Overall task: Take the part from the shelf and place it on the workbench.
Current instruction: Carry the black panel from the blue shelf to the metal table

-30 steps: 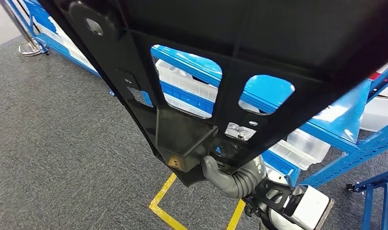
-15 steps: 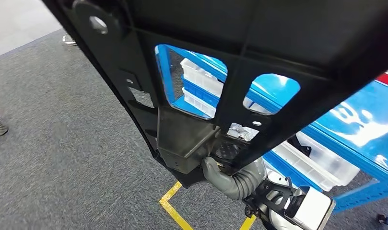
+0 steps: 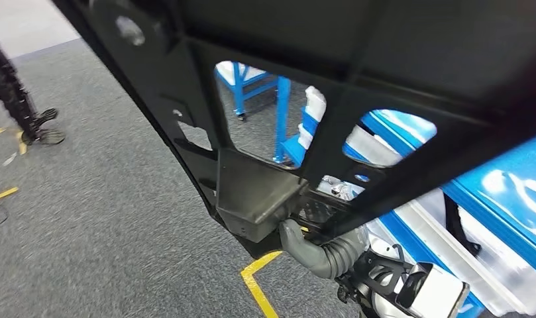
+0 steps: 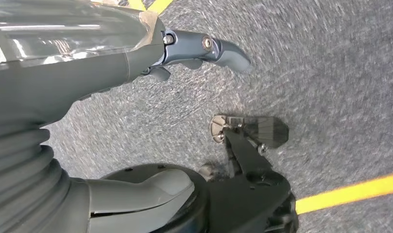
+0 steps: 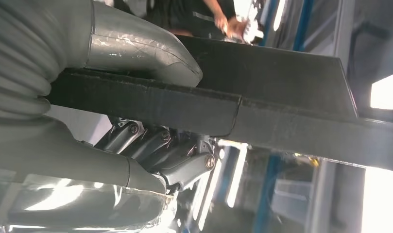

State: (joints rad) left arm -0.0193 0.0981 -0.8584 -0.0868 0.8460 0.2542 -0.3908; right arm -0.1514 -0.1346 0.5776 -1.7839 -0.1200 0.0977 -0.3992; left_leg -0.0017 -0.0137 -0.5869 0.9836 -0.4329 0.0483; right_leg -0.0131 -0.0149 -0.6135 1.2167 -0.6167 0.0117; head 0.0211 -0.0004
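The right hand (image 5: pixel 150 141) gripped the black part (image 3: pixel 358 59) by its edge — thumb above, fingers (image 5: pixel 136 138) beneath; the left hand (image 4: pixel 184 53) hung empty, seemingly open.

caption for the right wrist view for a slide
Right hand gripping the edge of a large black moulded plastic part, thumb above, fingers beneath.

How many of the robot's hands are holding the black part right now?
1. The right hand grips the black part by its edge; the left hand is over the grey floor, holding nothing.
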